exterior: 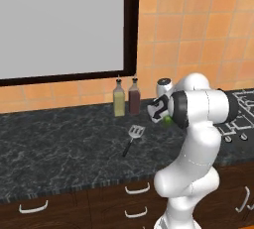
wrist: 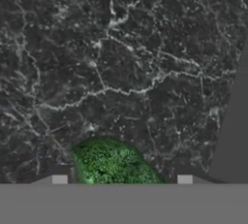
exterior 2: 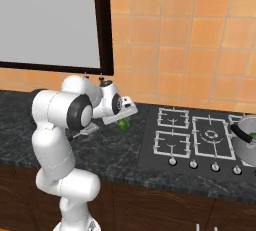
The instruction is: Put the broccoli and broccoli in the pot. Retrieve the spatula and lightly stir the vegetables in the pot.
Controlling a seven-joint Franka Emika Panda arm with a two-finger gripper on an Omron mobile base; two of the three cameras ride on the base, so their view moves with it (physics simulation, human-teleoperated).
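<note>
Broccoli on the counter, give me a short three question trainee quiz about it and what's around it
1. True or false: the broccoli lies between the jaws of the gripper.
2. Where is the spatula? A) in the pot B) on the counter C) on the stove
3. Fill in: the pot stands on the ____.

Key: 1 true. 2 B, flat on the counter, before the two bottles. 3 stove, at its right end, with something green already inside.
</note>
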